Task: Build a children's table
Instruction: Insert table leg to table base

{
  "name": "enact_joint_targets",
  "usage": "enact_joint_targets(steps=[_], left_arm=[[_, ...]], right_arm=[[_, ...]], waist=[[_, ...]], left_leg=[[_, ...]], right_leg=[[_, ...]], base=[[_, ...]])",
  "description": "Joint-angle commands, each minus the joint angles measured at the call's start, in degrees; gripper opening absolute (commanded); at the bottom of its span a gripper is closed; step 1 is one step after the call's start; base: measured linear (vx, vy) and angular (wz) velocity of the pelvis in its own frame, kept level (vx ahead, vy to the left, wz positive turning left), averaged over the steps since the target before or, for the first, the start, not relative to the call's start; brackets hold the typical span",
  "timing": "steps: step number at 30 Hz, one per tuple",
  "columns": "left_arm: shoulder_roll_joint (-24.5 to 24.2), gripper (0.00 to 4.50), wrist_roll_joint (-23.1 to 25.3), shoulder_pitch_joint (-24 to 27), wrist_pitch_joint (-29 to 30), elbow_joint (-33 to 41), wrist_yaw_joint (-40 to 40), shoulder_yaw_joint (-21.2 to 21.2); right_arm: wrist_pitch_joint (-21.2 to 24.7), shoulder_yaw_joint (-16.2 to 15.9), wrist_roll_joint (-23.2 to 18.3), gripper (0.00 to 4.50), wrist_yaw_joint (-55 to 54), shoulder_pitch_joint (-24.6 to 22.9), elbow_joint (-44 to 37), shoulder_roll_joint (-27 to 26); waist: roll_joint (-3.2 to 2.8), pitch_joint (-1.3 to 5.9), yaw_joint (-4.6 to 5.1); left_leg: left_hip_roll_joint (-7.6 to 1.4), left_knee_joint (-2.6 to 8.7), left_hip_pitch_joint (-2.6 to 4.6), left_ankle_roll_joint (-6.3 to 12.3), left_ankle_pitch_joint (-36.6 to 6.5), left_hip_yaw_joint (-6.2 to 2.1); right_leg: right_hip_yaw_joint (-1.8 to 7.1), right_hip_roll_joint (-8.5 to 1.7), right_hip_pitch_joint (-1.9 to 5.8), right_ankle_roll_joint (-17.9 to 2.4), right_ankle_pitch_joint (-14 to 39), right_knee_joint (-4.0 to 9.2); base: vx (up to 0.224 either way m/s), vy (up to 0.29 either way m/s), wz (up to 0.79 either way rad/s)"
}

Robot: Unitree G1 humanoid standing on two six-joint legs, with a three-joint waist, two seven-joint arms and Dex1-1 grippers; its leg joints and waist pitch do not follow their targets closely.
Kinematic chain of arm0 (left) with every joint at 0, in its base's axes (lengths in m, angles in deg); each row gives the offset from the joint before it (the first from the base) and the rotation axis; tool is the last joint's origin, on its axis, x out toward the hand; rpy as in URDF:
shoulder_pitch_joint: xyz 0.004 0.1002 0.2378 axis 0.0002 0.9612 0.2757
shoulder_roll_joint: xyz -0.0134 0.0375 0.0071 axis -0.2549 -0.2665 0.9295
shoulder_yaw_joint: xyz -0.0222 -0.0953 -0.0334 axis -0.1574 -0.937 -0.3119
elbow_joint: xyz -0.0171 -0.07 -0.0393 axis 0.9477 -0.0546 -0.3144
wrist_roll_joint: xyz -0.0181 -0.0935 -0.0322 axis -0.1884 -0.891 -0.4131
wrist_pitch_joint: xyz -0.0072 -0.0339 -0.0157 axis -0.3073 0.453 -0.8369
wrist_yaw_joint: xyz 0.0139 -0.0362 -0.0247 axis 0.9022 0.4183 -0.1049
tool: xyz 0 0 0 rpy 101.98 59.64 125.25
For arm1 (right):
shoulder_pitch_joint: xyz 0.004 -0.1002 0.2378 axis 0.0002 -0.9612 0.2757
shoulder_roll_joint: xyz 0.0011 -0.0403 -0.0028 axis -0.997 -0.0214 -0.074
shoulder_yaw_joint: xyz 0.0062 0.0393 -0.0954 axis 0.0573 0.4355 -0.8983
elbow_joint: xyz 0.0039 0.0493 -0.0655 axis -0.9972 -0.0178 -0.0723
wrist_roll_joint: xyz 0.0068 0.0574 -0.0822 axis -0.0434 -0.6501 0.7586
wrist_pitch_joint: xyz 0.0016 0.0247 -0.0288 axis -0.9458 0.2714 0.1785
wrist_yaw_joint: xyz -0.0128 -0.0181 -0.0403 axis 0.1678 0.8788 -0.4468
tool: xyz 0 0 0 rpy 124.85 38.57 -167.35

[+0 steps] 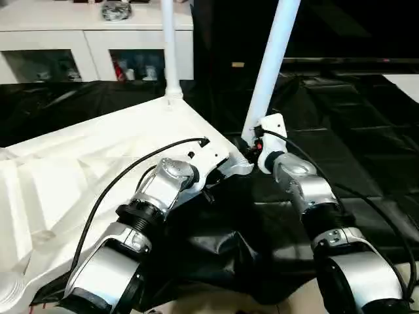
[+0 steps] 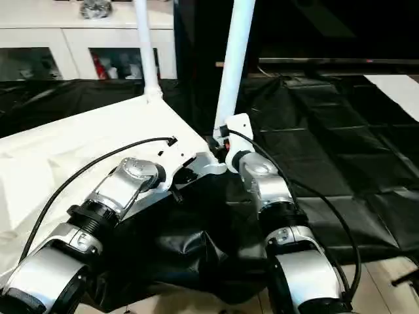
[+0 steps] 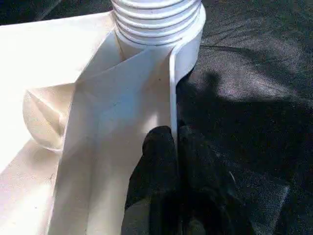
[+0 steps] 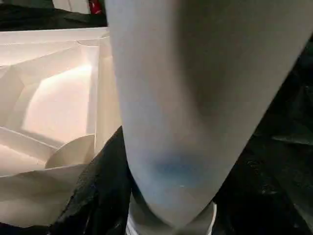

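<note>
The tabletop (image 1: 98,157) looks like smooth white plastic with a soft sheen, its thin ribs catching the light. The near leg (image 1: 272,62) is a glossy white tube, and the far leg (image 1: 169,46) has the same finish. The tabletop's threaded corner post shows moulded plastic ridges. Under it all lies a black sheet (image 1: 366,150), crinkled and shiny like plastic film. The forearms (image 1: 163,186) are brushed silver metal with matt black joints. The left claw (image 3: 177,147) has matt black fingers (image 3: 156,161). The cabinet (image 1: 91,39) is smooth white with glass doors.
</note>
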State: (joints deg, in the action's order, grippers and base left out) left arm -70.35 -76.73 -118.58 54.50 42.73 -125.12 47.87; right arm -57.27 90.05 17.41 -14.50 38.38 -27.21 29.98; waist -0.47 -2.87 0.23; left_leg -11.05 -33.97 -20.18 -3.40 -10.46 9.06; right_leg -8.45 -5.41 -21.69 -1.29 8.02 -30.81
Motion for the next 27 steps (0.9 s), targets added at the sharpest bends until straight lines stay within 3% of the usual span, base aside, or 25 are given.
enact_joint_targets(steps=[1,2,3,6,9,15,18,20,23,27], left_arm=[[1.0,0.0,0.3,-3.4,-2.1,0.8,2.2,-0.3],[0.7,0.0,0.1,-3.5,-3.3,0.6,1.7,-0.4],[0.5,0.0,-0.1,-3.5,-3.8,0.7,1.8,-0.7],[0.2,0.0,-0.7,-3.6,-5.3,0.7,1.2,-1.1],[-0.6,0.0,-0.7,-3.4,-6.7,1.3,0.3,-0.8],[-2.0,0.0,-1.0,-2.0,-8.1,3.1,-2.2,0.2],[-2.4,0.0,-1.0,-1.6,-8.8,3.3,-3.0,0.4],[-2.6,0.0,-1.0,-1.5,-9.4,3.2,-3.4,0.5],[-2.7,0.0,-1.0,-1.7,-9.9,2.8,-3.8,0.6],[-2.9,0.0,-1.2,-1.9,-10.6,2.4,-4.2,0.7]], right_arm=[[3.9,-2.4,-0.8,1.88,2.2,-2.3,5.3,-4.1],[3.8,-1.3,-1.7,2.23,2.5,-1.7,5.8,-4.0],[3.6,-0.9,-1.9,2.23,2.7,-1.4,5.8,-3.9],[3.4,0.0,-2.1,2.63,2.9,-0.5,6.4,-3.6],[2.8,0.6,-1.9,2.74,3.3,0.4,6.8,-3.1],[1.3,1.7,-1.7,3.32,4.6,2.2,7.6,-2.0],[0.8,2.0,-1.9,3.55,4.7,2.9,7.8,-1.5],[0.2,1.9,-1.6,3.75,4.4,3.2,7.9,-0.9],[-0.4,1.8,-1.0,3.75,4.9,3.5,7.8,-0.1],[-0.9,1.6,-0.7,3.75,6.3,3.6,7.5,0.6]], waist=[[-0.89,2.89,0.84],[-0.97,2.87,0.99],[-0.95,2.87,1.12],[-0.79,2.84,1.41],[-0.69,3.12,1.35],[-0.82,3.37,0.7],[-0.85,3.73,0.34],[-0.81,4.18,-0.22],[-0.77,4.48,-1.19],[-1.04,4.46,-1.86]], left_leg=[[-2.15,4.79,1.25,-0.18,-32.4,-1.77],[-2.1,4.83,1.69,-0.44,-33.7,-1.7],[-2.03,4.79,1.68,-0.45,-33.7,-1.7],[-1.9,4.79,1.2,-0.26,-32.6,-1.68],[-1.87,4.68,0.72,0.21,-30.1,-1.63],[-2.14,4.72,0.06,0.83,-25.0,-1.03],[-2.11,4.54,-0.51,1.49,-21.1,-0.8],[-2.21,4.19,-0.9,2.52,-15.3,-0.47],[-2.17,3.76,-1.1,4.0,-10.1,-0.14],[-2.34,3.65,-0.99,5.0,-7.9,-0.02]], right_leg=[[1.39,-3.44,1.16,-3.5,33.3,5.46],[1.6,-3.63,0.81,-4.3,32.4,5.5],[1.6,-3.68,0.84,-4.6,32.4,5.51],[1.71,-4.0,1.1,-4.8,33.2,5.44],[1.92,-4.31,1.38,-4.7,33.4,5.33],[3.1,-4.17,1.29,-8.9,25.9,3.97],[3.38,-4.33,1.76,-10.0,22.6,3.36],[3.69,-4.1,1.92,-12.2,15.1,2.24],[3.82,-4.01,2.21,-14.2,9.1,1.18],[3.8,-3.83,2.18,-14.6,7.6,0.86]], base=[[0.0,0.0,0.0],[0.0,0.0,0.0],[0.0,0.0,0.0],[0.0,0.0,0.0],[0.0,0.0,0.0],[0.0,0.0,0.0],[0.0,0.0,0.0],[0.0,0.0,0.0],[0.0,0.0,0.0],[0.0,0.0,0.0]])
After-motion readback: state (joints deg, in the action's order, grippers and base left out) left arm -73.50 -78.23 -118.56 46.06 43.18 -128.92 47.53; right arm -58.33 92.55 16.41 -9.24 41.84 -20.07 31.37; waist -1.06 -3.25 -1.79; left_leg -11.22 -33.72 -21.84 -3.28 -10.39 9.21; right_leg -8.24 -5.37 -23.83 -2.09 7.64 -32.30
